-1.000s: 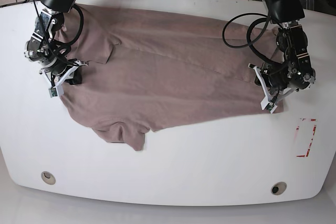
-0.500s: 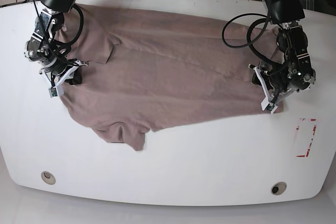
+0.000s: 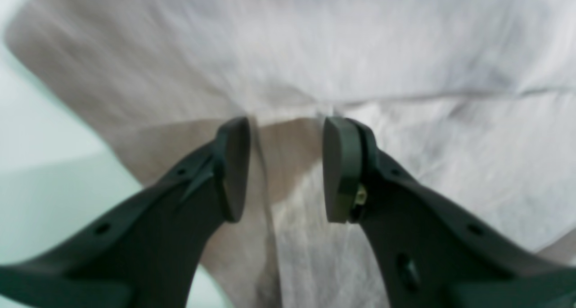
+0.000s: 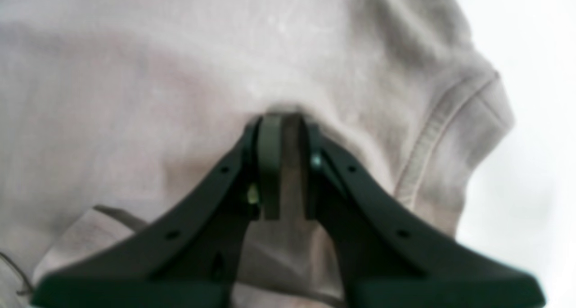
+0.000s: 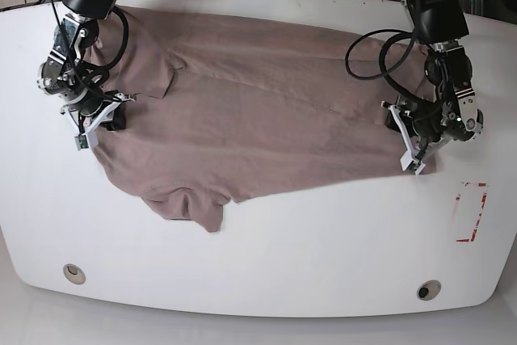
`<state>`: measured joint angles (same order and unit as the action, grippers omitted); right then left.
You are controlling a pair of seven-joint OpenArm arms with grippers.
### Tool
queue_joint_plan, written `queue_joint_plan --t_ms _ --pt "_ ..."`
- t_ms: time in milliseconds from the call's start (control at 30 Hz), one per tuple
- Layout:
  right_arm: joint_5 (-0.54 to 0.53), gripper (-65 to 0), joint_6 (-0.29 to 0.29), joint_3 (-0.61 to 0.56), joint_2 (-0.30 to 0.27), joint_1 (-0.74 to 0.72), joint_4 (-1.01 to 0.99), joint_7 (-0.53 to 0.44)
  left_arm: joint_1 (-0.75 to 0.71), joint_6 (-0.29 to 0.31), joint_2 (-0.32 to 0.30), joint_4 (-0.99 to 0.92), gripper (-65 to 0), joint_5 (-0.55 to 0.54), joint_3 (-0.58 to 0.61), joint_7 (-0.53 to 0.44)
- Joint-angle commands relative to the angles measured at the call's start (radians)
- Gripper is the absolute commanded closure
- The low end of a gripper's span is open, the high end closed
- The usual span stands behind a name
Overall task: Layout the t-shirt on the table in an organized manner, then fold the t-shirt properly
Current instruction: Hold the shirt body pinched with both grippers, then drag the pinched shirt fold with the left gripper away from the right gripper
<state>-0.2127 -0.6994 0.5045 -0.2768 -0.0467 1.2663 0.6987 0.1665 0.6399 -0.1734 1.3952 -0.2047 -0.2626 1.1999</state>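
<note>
Overhead view: a mauve-brown t-shirt (image 5: 258, 111) lay spread w/ wrinkles across the upper half of a white table (image 5: 266, 272), collar end toward the view's left, hem end toward the right, one sleeve (image 5: 190, 208) hanging toward the near edge.

Change vs. a second ago: the left gripper (image 3: 285, 168), at the hem corner on the view's right, had let go. Its jaws stood apart in the wrist view, w/ cloth lying flat beneath and between them, nothing pinched. In the overhead view that gripper (image 5: 440, 115) had barely moved; the hem corner (image 5: 424, 166) stayed where it lay.

The right gripper (image 4: 283, 164), at the shoulder on the view's left, hadn't changed: jaws together, clamped on a raised fold of the shirt, w/ a stitched sleeve hem (image 4: 443, 132) just beside it.

Meaning, as a judgement: the stretch-out of the hem side looked finished, so layout was nearly done. The shirt sat skewed, w/ creases across the body, and the near sleeve was bunched, so more smoothing was probably needed before any fold. Folding hadn't begun.
</note>
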Motion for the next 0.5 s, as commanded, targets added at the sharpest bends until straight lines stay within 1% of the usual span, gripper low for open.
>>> queue_joint_plan --t_ms 0,200,267,400,433,467 --pt "0.034 -6.7 0.001 0.0 -0.006 0.003 -0.001 0.043 0.025 -0.001 -0.012 0.011 -25.1 -0.009 0.0 -0.039" --pt "0.034 -6.7 0.001 0.001 -0.006 0.003 -0.001 0.043 0.025 -0.001 -0.01 0.014 -24.4 -0.009 0.0 -0.041" --pt "0.034 -6.7 0.001 0.001 -0.006 0.003 -0.001 0.043 0.025 -0.001 -0.01 0.014 -19.4 -0.009 0.0 -0.041" --pt "0.034 -6.7 0.001 0.001 -0.006 0.003 -0.001 0.043 0.025 0.002 -0.01 0.014 -1.7 -0.009 0.001 -0.042" --pt "0.034 -6.7 0.001 0.001 -0.006 0.003 -0.001 0.043 0.025 0.004 -0.01 0.014 0.0 -0.009 0.001 -0.042" --pt "0.034 -6.7 0.001 0.001 -0.006 0.003 -0.001 0.043 0.025 0.004 -0.01 0.016 0.0 -0.009 0.001 -0.042"
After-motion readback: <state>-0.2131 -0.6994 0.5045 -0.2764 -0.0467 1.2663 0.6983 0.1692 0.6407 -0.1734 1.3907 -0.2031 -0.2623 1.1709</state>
